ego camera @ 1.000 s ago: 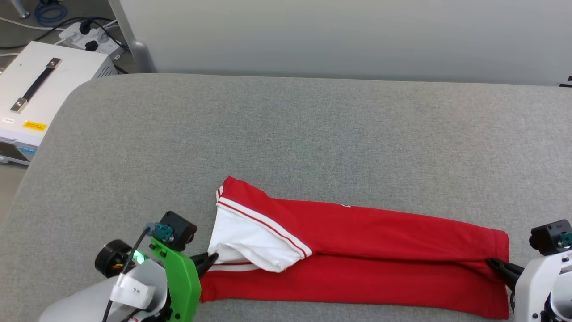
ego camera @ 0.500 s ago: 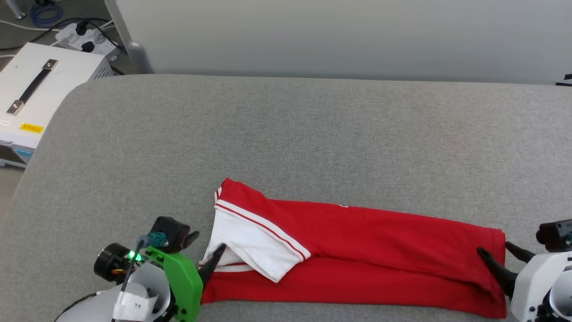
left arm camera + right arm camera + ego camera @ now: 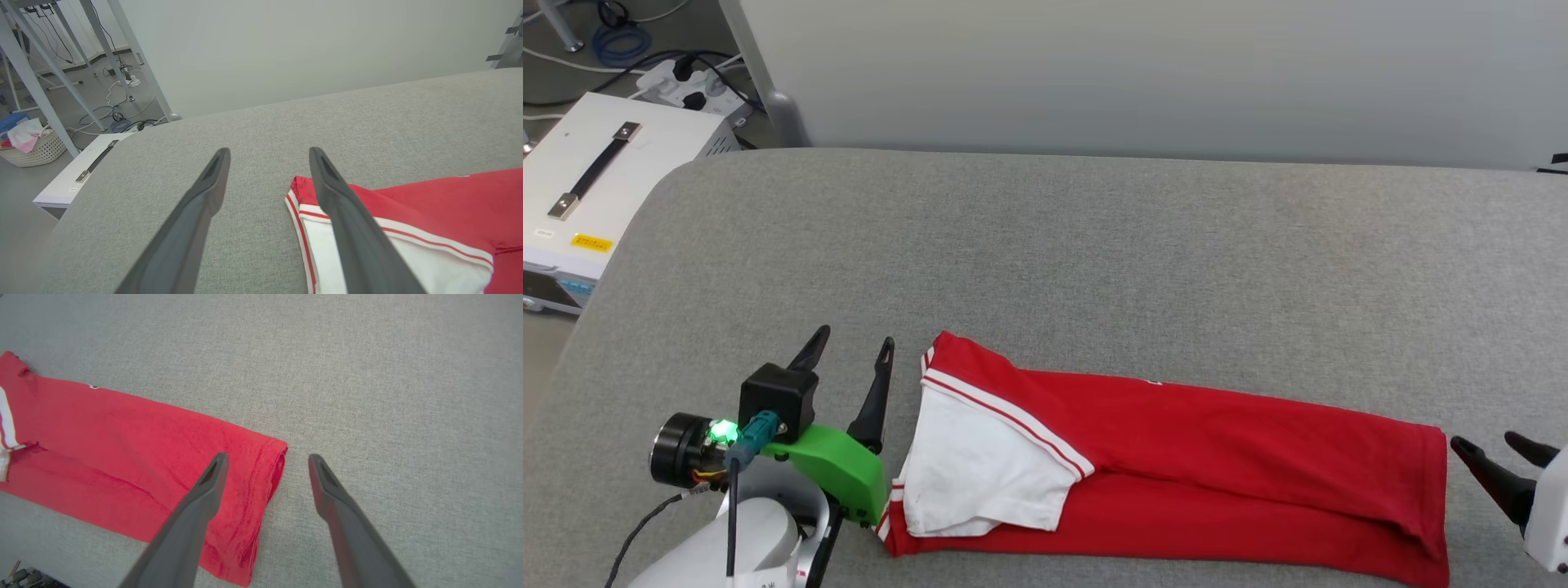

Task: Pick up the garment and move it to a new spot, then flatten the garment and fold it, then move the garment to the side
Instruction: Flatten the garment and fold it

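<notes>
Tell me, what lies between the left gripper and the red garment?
Only a narrow strip of bare grey surface, seen in the head view. The left gripper stands beside the garment, jaws open.

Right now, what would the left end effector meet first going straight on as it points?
Likely the bare grey cushion ahead; the shirt lies off to its right. Depth is unclear.

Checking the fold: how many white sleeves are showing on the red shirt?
1. The white sleeve lies on top at the left end of the garment, near the left gripper. A second may be hidden under the fold.
</notes>
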You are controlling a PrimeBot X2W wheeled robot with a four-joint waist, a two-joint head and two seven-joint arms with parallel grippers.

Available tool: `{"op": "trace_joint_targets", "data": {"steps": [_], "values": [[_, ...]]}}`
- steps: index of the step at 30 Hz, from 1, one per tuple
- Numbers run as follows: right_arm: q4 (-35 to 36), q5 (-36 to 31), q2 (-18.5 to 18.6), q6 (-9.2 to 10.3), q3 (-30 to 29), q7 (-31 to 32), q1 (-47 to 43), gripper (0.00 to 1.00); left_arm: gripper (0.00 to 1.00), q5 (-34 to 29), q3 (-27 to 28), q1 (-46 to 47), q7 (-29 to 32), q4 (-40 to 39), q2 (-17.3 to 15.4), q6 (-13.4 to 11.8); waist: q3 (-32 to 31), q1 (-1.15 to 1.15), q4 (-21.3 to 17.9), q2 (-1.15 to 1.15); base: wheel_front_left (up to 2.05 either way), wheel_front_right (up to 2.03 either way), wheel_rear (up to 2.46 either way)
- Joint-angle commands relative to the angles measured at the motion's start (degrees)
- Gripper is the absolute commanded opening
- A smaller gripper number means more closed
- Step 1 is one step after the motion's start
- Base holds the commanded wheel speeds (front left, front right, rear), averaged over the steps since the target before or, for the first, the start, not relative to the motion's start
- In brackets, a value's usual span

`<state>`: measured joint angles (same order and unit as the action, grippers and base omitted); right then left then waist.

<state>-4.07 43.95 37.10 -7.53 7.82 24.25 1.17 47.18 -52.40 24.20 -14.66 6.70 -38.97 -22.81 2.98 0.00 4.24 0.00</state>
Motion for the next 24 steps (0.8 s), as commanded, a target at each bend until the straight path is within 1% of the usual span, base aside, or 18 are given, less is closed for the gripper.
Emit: {"op": "trace_joint_targets", "data": {"steps": [1, 4, 6, 10, 11, 13, 19, 21, 24], "values": [[-0.3, 1.8, 0.7, 0.04, -0.3, 2.2, -1.1, 1.0, 1.0, -2.5, 2.7, -2.9, -0.3, -1.0, 1.1, -0.9, 0.4, 0.0, 0.5, 0.0, 0.0, 0.0, 0.0], [-1.2, 4.7, 2.1, 0.04, -0.4, 6.7, -1.7, 1.0, 1.0, -7.6, 8.8, -7.2, -0.3, -2.8, 3.1, -1.7, 1.0, 0.0, 1.1, 0.0, 0.0, 0.0, 0.0], [-2.1, 6.4, 2.2, 0.04, -1.0, 8.1, -1.7, 1.0, 1.0, -10.6, 12.7, -9.8, -0.3, -3.6, 4.7, -1.7, 1.5, 0.0, 1.6, 0.0, 0.0, 0.0, 0.0], [-3.6, 8.9, 1.4, 0.04, -0.8, 9.3, -1.3, 1.0, 1.0, -16.1, 19.6, -14.7, -0.3, -5.3, 7.8, -1.3, 2.4, 0.0, 2.6, 0.0, 0.0, 0.0, 0.0], [-3.8, 9.3, 1.1, 0.04, -0.7, 9.4, -1.2, 1.0, 1.0, -17.2, 21.1, -15.7, -0.3, -5.6, 8.5, -0.9, 2.7, 0.0, 2.8, 0.0, 0.0, 0.0, 0.0], [-4.4, 10.0, 0.6, 0.04, -0.5, 8.8, -0.9, 1.0, 1.0, -19.8, 23.2, -17.9, -0.3, -7.0, 10.3, -0.9, 3.1, 0.0, 3.4, 0.0, 0.0, 0.0, 0.0], [-6.8, 10.6, -0.4, 0.04, 1.6, 7.8, 0.3, 1.0, 1.0, -25.2, 29.9, -21.6, -0.3, -7.2, 14.9, 2.7, 4.9, 0.0, 4.9, 0.0, 0.0, 0.0, 0.0], [-8.2, 10.4, -0.9, 0.04, 2.5, 7.2, 0.9, 1.0, 1.0, -26.7, 31.0, -22.6, -0.3, -7.8, 17.2, 3.1, 5.4, 0.0, 5.3, 0.0, 0.0, 0.0, 0.0], [-10.8, 9.8, -1.7, 0.04, 4.0, 6.4, 2.1, 1.0, 1.0, -28.6, 33.7, -22.7, -0.3, -6.7, 19.3, 6.0, 6.4, 0.0, 6.0, 0.0, 0.0, 0.0, 0.0]]}}
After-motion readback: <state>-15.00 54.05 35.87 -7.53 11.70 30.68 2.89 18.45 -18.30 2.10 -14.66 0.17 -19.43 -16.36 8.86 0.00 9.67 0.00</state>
